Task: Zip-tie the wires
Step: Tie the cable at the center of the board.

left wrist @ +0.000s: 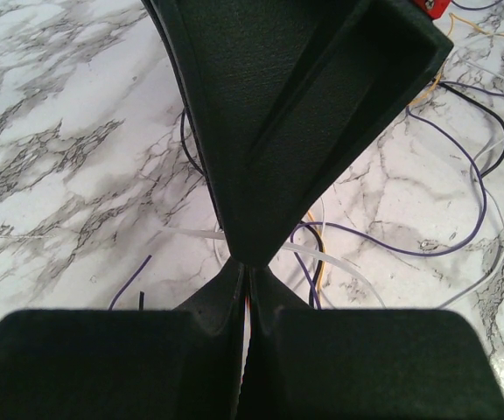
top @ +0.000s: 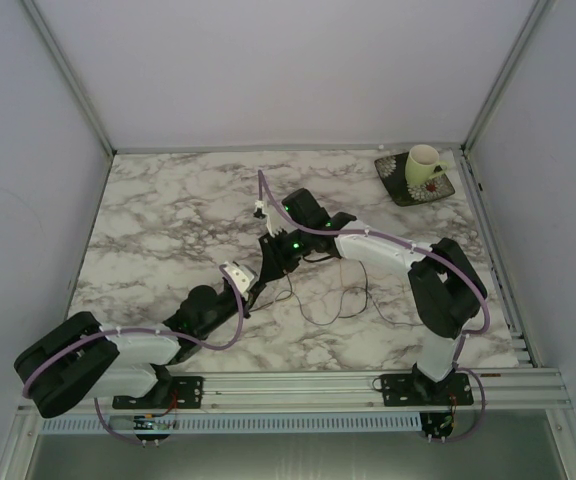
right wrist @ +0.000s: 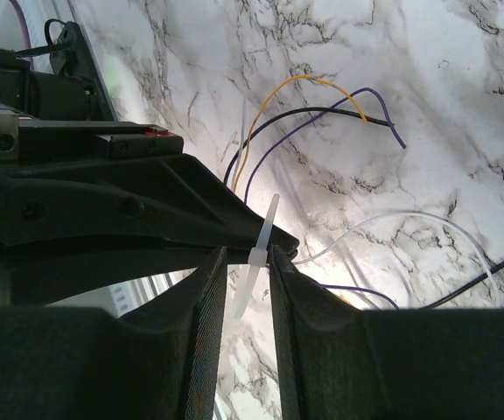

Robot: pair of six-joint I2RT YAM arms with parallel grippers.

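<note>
In the right wrist view a white zip tie point(right wrist: 258, 249) stands between the fingertips of my right gripper point(right wrist: 248, 258). Its jaws are apart; the tie's head rests against the right finger and there is a gap on the left. My left gripper point(right wrist: 147, 206) comes in from the left and its tip meets the tie's head. In the left wrist view my left gripper point(left wrist: 248, 271) is shut, with a thin pale sliver pinched between its fingers. The wires point(left wrist: 462, 149), purple, black, yellow and white, curl loosely on the marble. From above, both grippers point(top: 258, 285) point(top: 271, 258) meet mid-table beside the wires point(top: 338, 305).
A pale mug point(top: 423, 165) sits on a dark saucer point(top: 408, 190) at the far right corner. Grey walls with metal rails close in the marble table point(top: 168, 210) on three sides. The arms' purple cables loop along both arms.
</note>
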